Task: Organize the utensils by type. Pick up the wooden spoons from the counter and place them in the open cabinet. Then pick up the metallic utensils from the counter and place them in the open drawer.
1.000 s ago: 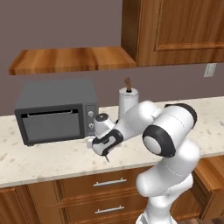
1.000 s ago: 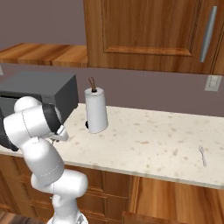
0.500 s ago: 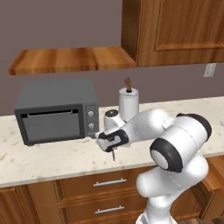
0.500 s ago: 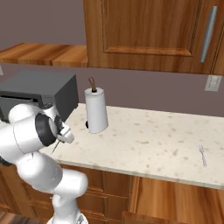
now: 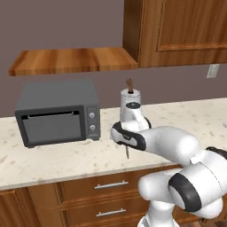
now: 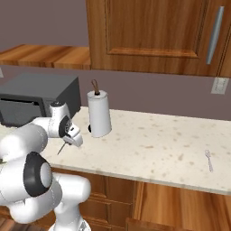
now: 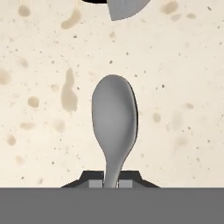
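Left base view: beige counter (image 5: 53,159) with a microwave (image 5: 57,113) and paper-towel roll (image 5: 131,106); the gripper (image 5: 127,148) hangs above the worktop with a thin utensil pointing down from it. Right base view: a small fork-like silver utensil (image 6: 208,159) lies far off on the counter, not yet collected. Hand view: jaws clamped on the handle of a grey-looking spoon (image 7: 114,127), lifted clear, so placing remains.
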### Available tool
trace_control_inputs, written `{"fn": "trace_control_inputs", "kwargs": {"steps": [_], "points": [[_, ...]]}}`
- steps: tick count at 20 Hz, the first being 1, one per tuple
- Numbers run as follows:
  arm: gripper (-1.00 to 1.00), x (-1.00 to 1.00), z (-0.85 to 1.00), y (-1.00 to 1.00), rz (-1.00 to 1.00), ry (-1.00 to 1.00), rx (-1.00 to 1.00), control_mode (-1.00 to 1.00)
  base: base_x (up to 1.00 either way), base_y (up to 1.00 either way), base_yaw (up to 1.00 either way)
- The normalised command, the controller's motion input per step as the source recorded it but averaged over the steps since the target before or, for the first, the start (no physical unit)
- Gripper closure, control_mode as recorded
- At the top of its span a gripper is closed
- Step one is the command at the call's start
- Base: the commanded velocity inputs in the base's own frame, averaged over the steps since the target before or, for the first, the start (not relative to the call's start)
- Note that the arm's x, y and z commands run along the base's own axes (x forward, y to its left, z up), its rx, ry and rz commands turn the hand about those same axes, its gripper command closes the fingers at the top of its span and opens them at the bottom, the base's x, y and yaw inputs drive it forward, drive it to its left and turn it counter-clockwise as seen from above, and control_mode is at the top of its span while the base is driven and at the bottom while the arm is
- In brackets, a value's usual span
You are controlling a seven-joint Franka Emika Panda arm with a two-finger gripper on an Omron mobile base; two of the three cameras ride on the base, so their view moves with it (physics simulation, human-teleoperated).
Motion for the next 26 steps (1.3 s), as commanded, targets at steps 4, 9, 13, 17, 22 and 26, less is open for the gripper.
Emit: {"fn": "trace_control_inputs", "kwargs": {"steps": [4, 9, 13, 17, 22, 26], "points": [[1.0, -0.32, 0.47, -0.49, 0.0, 0.01, 0.04, -1.0, 0.0, 0.0, 0.0], [1.0, -0.21, 0.51, -0.45, 0.0, 0.06, 0.01, -1.0, 0.0, 0.0, 0.0], [1.0, -0.19, 0.3, -0.54, 0.0, 0.01, 0.0, -1.0, 0.0, 0.0, 0.0], [1.0, -0.12, 0.18, -0.51, 0.0, 0.0, 0.0, -1.0, 0.0, 0.0, 0.0], [1.0, -0.03, 0.12, -0.44, 0.0, 0.0, 0.0, -1.0, 0.0, 0.0, 0.0], [1.0, -0.05, 0.1, -0.42, 0.0, 0.0, 0.0, -1.0, 0.0, 0.0, 0.0]]}}
